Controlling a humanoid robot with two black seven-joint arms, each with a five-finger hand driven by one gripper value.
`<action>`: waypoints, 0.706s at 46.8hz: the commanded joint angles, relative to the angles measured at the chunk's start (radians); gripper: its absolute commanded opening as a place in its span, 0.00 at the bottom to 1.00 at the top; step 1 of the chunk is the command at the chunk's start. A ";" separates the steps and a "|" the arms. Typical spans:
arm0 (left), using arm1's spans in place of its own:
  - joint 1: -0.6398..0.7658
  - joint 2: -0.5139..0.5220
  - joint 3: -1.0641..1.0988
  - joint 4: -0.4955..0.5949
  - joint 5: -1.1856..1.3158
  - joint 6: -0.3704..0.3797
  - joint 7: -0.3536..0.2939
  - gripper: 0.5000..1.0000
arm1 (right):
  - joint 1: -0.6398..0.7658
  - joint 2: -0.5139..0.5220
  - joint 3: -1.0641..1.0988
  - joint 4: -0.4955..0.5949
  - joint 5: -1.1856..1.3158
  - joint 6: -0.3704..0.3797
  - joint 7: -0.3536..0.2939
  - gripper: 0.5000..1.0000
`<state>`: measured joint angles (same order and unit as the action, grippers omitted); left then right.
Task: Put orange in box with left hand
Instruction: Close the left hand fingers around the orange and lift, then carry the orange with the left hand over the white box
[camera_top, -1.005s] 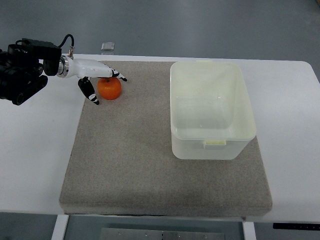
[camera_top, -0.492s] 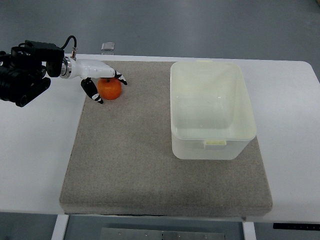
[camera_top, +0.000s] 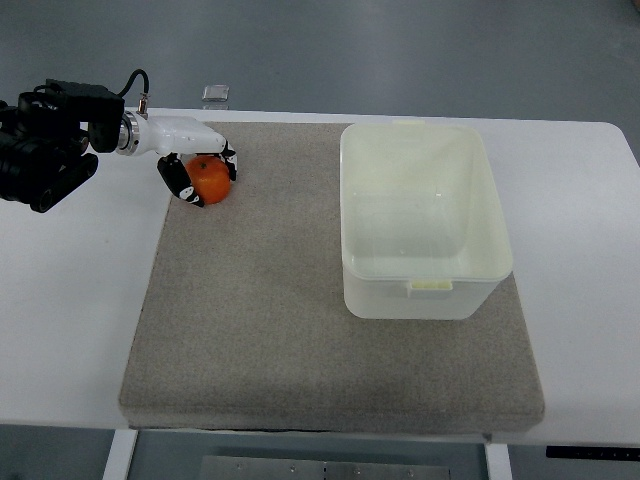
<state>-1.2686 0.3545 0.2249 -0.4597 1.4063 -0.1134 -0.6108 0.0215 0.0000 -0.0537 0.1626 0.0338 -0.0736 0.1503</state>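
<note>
1. Top view: the left hand (camera_top: 197, 172) is seen with fingers curled around the round orange fruit (camera_top: 211, 180), at the grey mat's (camera_top: 300, 320) far-left corner.
2. Grasp judged made; lift, carry to the translucent plastic box (camera_top: 425, 215) and release are left.

We see a white table (camera_top: 70, 300) carrying a grey fabric mat (camera_top: 300, 330). Near the mat's far left corner lies a round orange fruit (camera_top: 211, 181), and our left hand (camera_top: 195, 165), white with black fingertips, is curled around it, fingers (camera_top: 180, 183) wrapping its left and far sides. The black forearm (camera_top: 45, 140) comes in from the left edge over the bare tabletop. On the right half of the mat stands a pale translucent rectangular plastic box (camera_top: 425, 290), open at the top and well apart from the fruit. A small clear object (camera_top: 216, 95) sits at the table's far edge, beyond the hand.
</note>
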 joint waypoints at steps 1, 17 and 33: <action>-0.002 0.000 -0.012 0.001 -0.009 0.003 0.000 0.00 | 0.000 0.000 0.000 0.000 0.000 0.000 0.000 0.85; -0.040 0.001 -0.033 0.058 -0.155 0.003 0.000 0.00 | 0.000 0.000 0.000 0.000 0.000 0.000 0.000 0.85; -0.093 -0.002 -0.033 0.027 -0.161 0.004 0.000 0.00 | 0.000 0.000 0.000 0.000 0.000 0.000 0.000 0.85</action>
<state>-1.3493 0.3530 0.1928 -0.4201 1.2496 -0.1096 -0.6109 0.0215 0.0000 -0.0537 0.1626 0.0337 -0.0736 0.1503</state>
